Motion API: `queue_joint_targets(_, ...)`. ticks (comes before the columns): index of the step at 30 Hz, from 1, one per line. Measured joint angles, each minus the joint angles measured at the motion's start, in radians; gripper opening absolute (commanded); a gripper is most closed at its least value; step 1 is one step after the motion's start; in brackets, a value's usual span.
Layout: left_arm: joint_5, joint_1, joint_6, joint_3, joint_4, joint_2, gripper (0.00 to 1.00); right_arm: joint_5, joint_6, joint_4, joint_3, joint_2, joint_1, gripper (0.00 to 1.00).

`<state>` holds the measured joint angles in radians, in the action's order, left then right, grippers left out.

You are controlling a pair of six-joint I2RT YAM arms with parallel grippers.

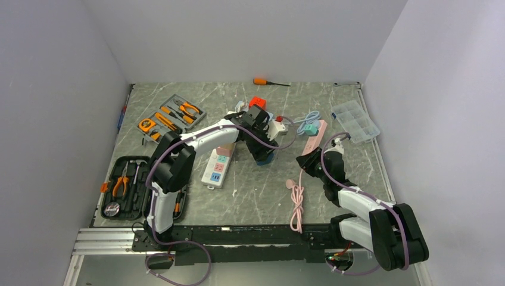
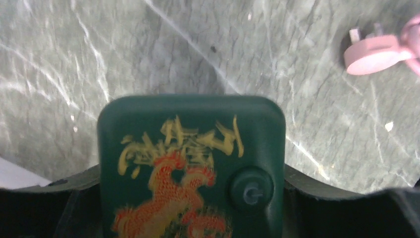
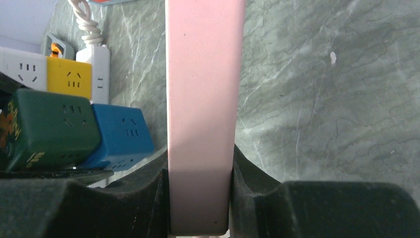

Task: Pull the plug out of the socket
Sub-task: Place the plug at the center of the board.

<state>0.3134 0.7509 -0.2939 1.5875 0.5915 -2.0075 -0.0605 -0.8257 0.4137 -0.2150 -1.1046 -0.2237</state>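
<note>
The pink plug (image 2: 371, 53) lay loose just beyond the pink power strip's (image 3: 203, 89) near end, but the pull was still to do; the right gripper (image 3: 200, 198) pinched that strip, the left gripper (image 2: 193, 198) clasped a green socket cube (image 2: 190, 129) left of it, with releasing seemingly next.

Two power strips (image 1: 315, 136) (image 1: 216, 167), two tool cases (image 1: 172, 116) (image 1: 125, 189), one screwdriver (image 1: 266, 81), one clear organizer box (image 1: 355, 121).
</note>
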Motion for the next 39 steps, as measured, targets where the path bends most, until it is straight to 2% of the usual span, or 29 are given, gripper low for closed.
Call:
queue_joint_targets(3,-0.002,0.003,-0.031,0.0,-0.015,-0.015,0.38,-0.011,0.015,0.019,0.01,0.0,0.0,0.0)
queue_joint_targets(5,-0.002,0.006,-0.044,0.0,-0.014,-0.015,0.5,-0.021,0.019,0.029,0.016,0.001,0.001,0.0)
queue_joint_targets(6,-0.004,0.007,-0.051,0.0,-0.012,-0.015,0.67,-0.027,0.021,0.031,0.017,0.001,0.001,0.0)
queue_joint_targets(7,-0.006,0.008,-0.056,0.0,-0.011,-0.015,0.89,-0.034,0.023,0.035,0.018,0.001,0.001,0.0)
queue_joint_targets(8,-0.008,0.01,-0.061,0.001,-0.011,-0.015,0.98,-0.042,0.026,0.037,0.018,0.001,0.001,0.0)
queue_joint_targets(16,0.001,0.011,-0.091,0.051,0.091,-0.024,0.99,-0.08,0.064,0.029,0.015,0.006,0.001,0.0)
queue_joint_targets(28,0.167,-0.044,-0.166,0.355,0.317,0.004,0.99,-0.101,0.122,-0.057,-0.03,0.027,0.002,0.0)
queue_joint_targets(32,0.207,-0.081,-0.166,0.384,0.285,0.038,0.99,-0.121,0.146,-0.085,-0.058,0.034,0.0,0.0)
queue_joint_targets(39,0.243,-0.08,-0.204,0.364,0.1,0.048,0.99,-0.14,0.206,-0.135,-0.147,0.033,-0.042,0.0)
